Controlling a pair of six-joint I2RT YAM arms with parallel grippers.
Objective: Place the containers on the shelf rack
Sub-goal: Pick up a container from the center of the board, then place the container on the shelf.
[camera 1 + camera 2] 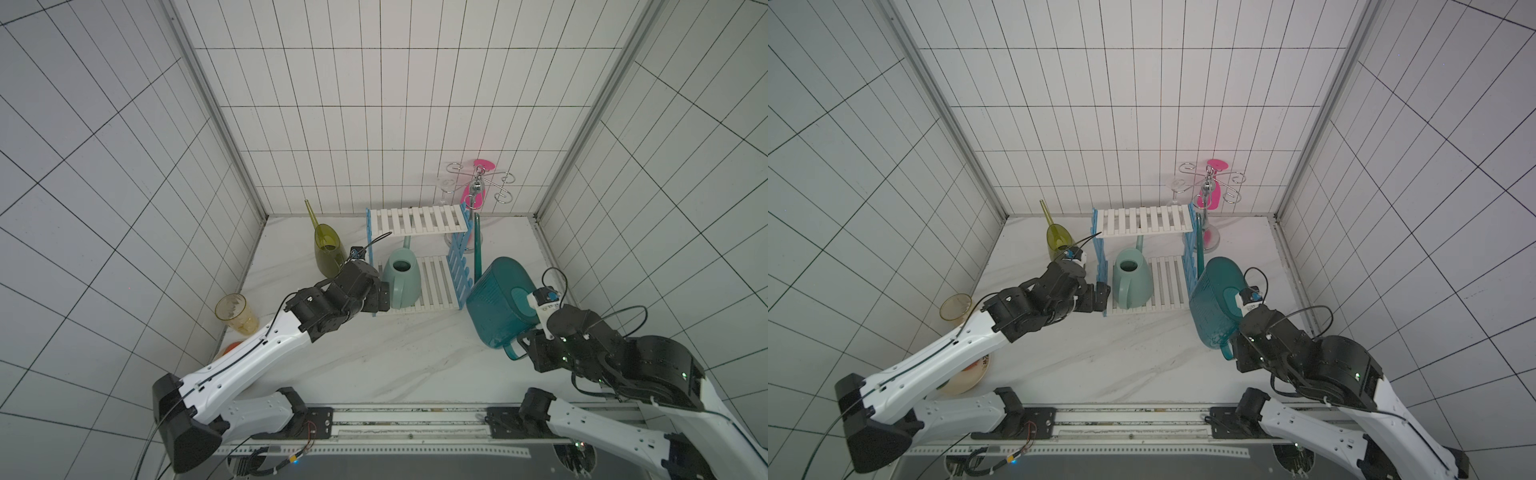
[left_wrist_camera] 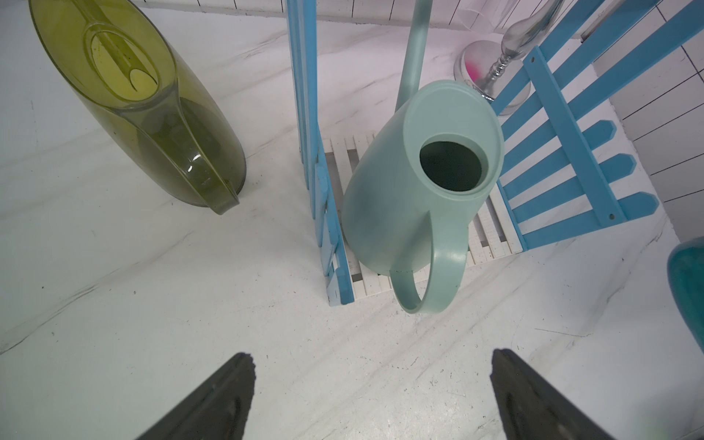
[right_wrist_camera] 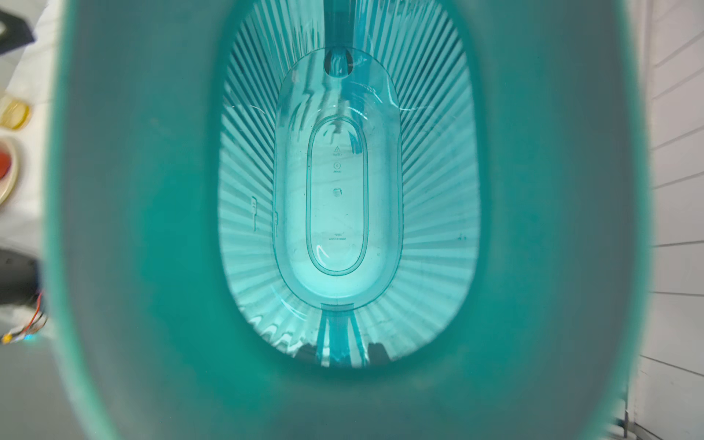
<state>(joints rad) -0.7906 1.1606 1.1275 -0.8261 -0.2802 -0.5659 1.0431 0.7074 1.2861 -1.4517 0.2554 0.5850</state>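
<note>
Left hand (image 2: 371, 354) hangs wide open, empty. Olive can (image 1: 328, 253) stands on the counter (image 1: 395, 357), left of the rack (image 1: 457, 266); mint can (image 1: 401, 282) sits on the lower shelf (image 1: 436, 286), handle toward that hand. My right hand (image 1: 524, 347) pinches the teal can (image 1: 498, 307) by its handle, tilted by the counter's right edge; I'd aim for the bare top shelf (image 1: 419, 222).

The shelf rack (image 1: 419, 220) stands upright, with white slats and blue side frames. The mint green can (image 1: 401, 282) sits upright on its lower shelf, handle overhanging the front edge. The translucent olive can (image 1: 328, 253) stands just beside its left frame. The ribbed dark teal can (image 1: 494, 307) leans tilted beside its right frame, spout up.
</note>
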